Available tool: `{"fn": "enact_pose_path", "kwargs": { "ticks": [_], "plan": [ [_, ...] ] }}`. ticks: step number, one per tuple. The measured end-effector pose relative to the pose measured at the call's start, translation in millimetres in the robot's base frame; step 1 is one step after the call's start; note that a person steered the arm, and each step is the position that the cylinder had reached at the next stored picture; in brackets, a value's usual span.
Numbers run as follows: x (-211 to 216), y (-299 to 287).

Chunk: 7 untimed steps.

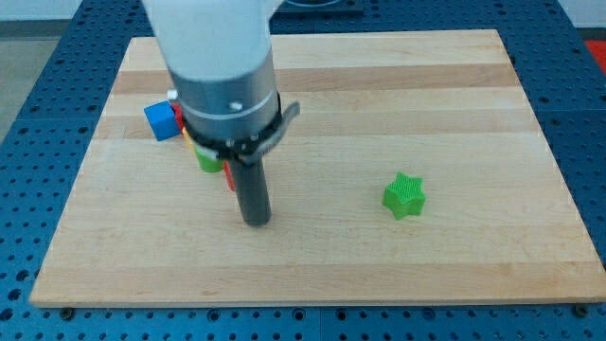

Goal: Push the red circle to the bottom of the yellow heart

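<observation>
Judging push near done: red circle [229, 176] mostly hidden just left of my tip [256, 223]; yellow heart unseen. No fingers here, state untellable.

Tip [256, 223] on the table [454, 104], just below-right of the red circle [230, 176]. Green block [207, 159] left of that circle; blue cube [162, 120] up-left. Green star [404, 195] well right of the circle.

One cam, high front angle, looking down, whole board [454, 275] in frame
</observation>
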State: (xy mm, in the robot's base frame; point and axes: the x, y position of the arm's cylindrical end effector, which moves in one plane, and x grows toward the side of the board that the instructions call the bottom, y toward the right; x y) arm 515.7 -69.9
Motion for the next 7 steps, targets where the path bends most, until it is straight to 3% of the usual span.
{"fn": "enact_pose_path", "kwargs": {
  "ticks": [1,4,6,7],
  "plan": [
    [-28,0],
    [-31,-10],
    [-6,-16],
    [-28,-20]
  ]
}}
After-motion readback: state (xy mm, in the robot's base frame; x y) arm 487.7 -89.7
